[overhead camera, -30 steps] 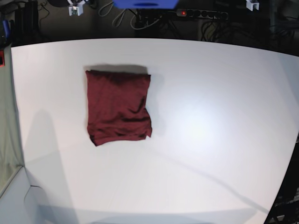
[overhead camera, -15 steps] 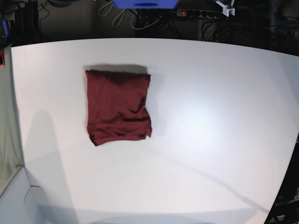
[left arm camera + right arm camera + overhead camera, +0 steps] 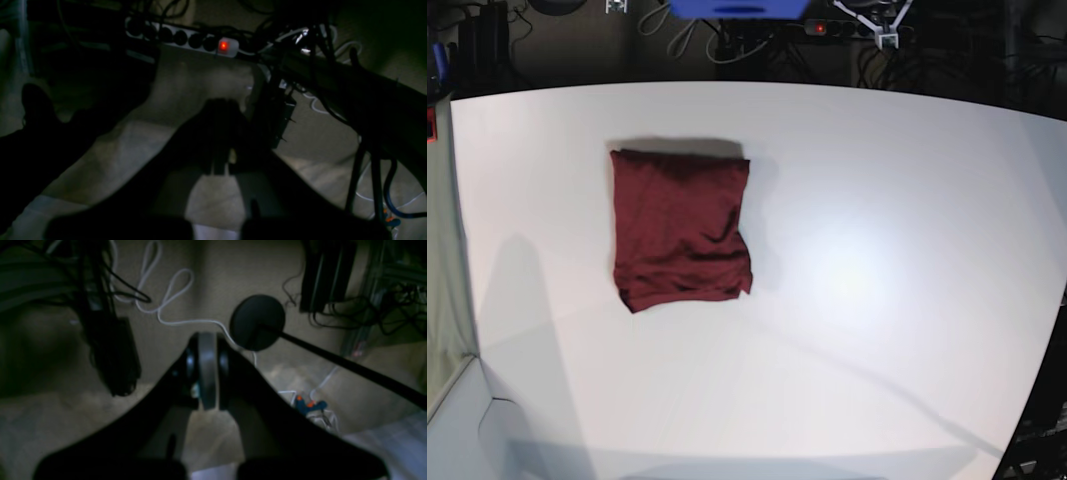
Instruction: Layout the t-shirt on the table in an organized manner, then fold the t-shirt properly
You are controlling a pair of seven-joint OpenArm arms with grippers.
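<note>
A: Where is the t-shirt (image 3: 681,229)?

B: It lies folded into a compact, roughly rectangular maroon bundle on the table (image 3: 877,250), toward the left part of the base view and nearer the far edge than the near one. Its top edge is fairly straight; the bottom edge is a little uneven, with layers showing at the lower left corner. Soft creases run across the lower half.

A: Is anything touching it?

B: No. Neither arm is over the tabletop. At the very top of the base view only small pale parts of the rig show beyond the far edge, well apart from the cloth.

A: And the left gripper (image 3: 220,133)?

B: In the left wrist view it is a dark silhouette, clenched with nothing between its fingers, hanging over a dim carpeted floor. A power strip (image 3: 186,38) with a glowing red switch lies beyond it, among dark cables.

A: The right gripper (image 3: 207,370)?

B: Also clenched and empty. Its pads meet in the middle of the right wrist view, again above the floor. Past it there is a looped white cable (image 3: 166,296) and a round black base (image 3: 257,321) with a dark rod running off to the right.

A: So the garment rests alone?

B: Yes, flat on the white surface, with a faint shadow along its far edge.
</note>
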